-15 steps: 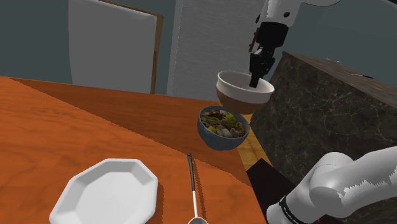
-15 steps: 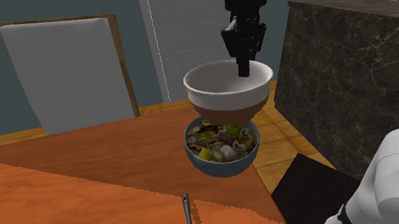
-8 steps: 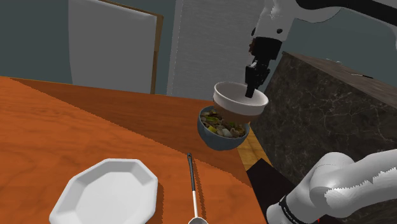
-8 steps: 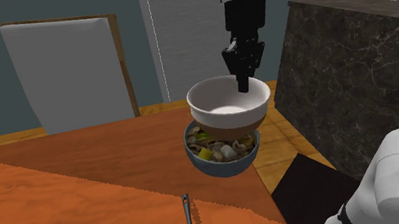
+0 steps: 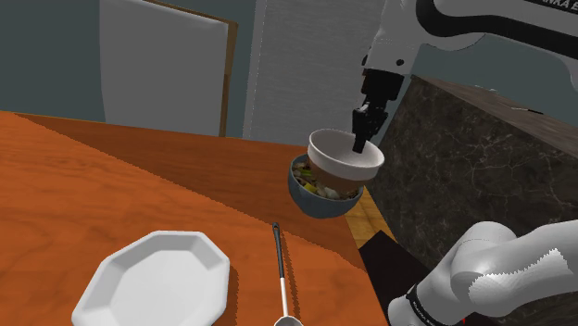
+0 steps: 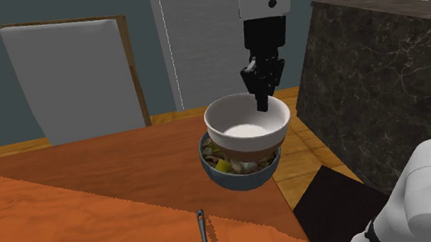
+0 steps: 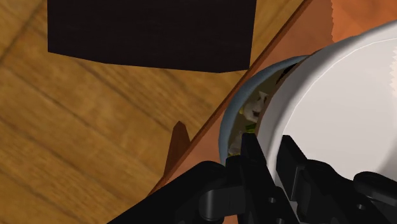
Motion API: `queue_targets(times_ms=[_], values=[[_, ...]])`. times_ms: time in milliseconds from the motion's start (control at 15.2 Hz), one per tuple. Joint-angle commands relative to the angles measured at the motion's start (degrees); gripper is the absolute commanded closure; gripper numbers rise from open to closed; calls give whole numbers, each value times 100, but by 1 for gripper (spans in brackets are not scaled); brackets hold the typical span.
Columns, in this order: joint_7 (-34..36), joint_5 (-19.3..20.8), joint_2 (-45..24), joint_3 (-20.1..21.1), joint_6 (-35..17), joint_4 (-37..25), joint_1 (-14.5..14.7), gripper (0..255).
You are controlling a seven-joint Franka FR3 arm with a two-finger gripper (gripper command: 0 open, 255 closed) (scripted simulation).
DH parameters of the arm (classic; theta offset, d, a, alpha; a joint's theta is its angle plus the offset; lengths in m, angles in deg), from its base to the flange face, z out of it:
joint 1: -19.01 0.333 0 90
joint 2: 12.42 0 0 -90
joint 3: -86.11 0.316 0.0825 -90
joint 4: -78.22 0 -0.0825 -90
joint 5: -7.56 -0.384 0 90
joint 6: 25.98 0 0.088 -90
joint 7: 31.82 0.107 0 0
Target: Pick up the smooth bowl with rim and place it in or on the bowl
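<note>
Rim pinched between my fingers: that is how I carry the white bowl (image 5: 345,156). My jaws are clenched on its wall, one finger inside and one outside, on the side toward the dark stone block (image 5: 463,176). Held at one edge only, the bowl hangs a little tilted in the shoulder view, with its brown underside lowest.

It hangs directly over the blue bowl (image 5: 313,204), which is full of mixed food and stands at the corner of the orange table (image 5: 93,185), close to the block. The brown base looks level with the food, but I cannot tell whether it rests on it.

In the wrist view the blue rim shows as a thin crescent beside the white one, with the wooden floor (image 7: 83,140) beyond the table edge. So the two bowls are nearly centred, not quite.

I judge the placing step almost done: a short lowering, then letting go. The food is heaped unevenly and the blue bowl sits near the table edge, so a tilted release could let the white bowl slide off. A white plate (image 5: 153,282) and a spoon (image 5: 281,273) lie well apart from both bowls, nearer the stand.
</note>
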Motion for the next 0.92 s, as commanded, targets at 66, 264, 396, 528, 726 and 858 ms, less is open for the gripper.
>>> queue_targets(times_ms=[66,264,396,528,726,858], values=[[0,-5,-19,9,-15,28,6,255],[4,-7,-20,13,-22,33,8,0],[3,-5,-21,10,-14,25,8,0],[3,-5,-24,11,-14,22,8,0],[21,32,-203,-48,335,-502,-11,0],[41,58,-392,-96,653,-1004,-25,0]])
